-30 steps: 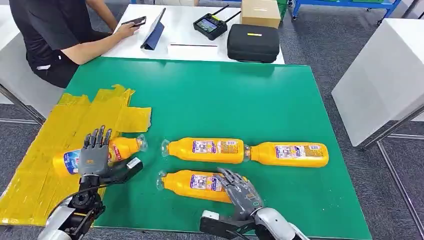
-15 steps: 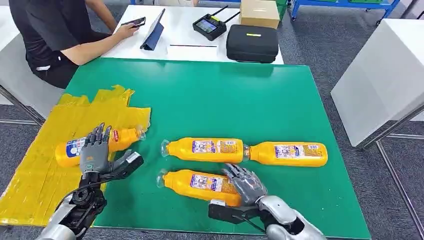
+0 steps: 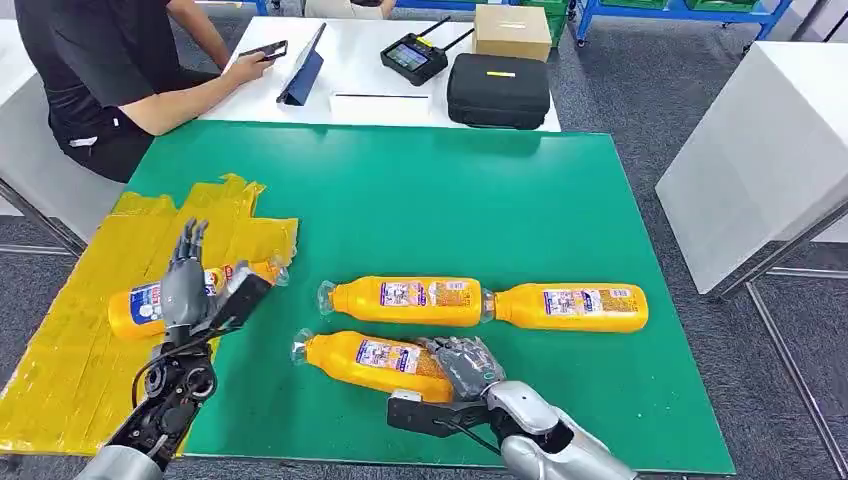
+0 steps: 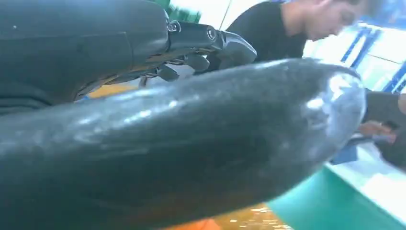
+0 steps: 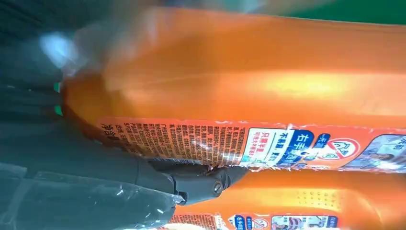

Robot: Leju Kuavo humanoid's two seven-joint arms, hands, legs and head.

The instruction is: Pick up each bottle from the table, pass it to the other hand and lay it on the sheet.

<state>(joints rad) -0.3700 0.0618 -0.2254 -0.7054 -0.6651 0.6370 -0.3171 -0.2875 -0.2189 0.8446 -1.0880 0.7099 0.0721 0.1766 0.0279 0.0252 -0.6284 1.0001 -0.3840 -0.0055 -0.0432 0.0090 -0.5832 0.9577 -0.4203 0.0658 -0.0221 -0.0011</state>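
Note:
Three orange bottles lie on the green table (image 3: 450, 200). My right hand (image 3: 462, 366) grips the base end of the nearest bottle (image 3: 365, 360), fingers curled over it and thumb on the near side. In the right wrist view that bottle (image 5: 239, 72) sits against the palm (image 5: 72, 158), with a finger across its label. Two more bottles (image 3: 405, 300) (image 3: 570, 307) lie end to end just beyond. Another bottle (image 3: 135, 310) rests on the yellow sheet (image 3: 70, 340). My left hand (image 3: 190, 285) stands over it, fingers straight and apart, holding nothing; its thumb (image 4: 191, 143) looms large in the left wrist view.
A person (image 3: 110, 70) sits at the far left by a white table with a tablet (image 3: 305, 60), a controller (image 3: 415, 55), a black case (image 3: 498, 90) and a cardboard box (image 3: 512, 30). A white block (image 3: 760, 150) stands to the right.
My right hand has closed around the near bottle's base, and the bottle has slid a little left. My left hand has risen off the sheet bottle and turned edge-on. The camera shifted slightly.

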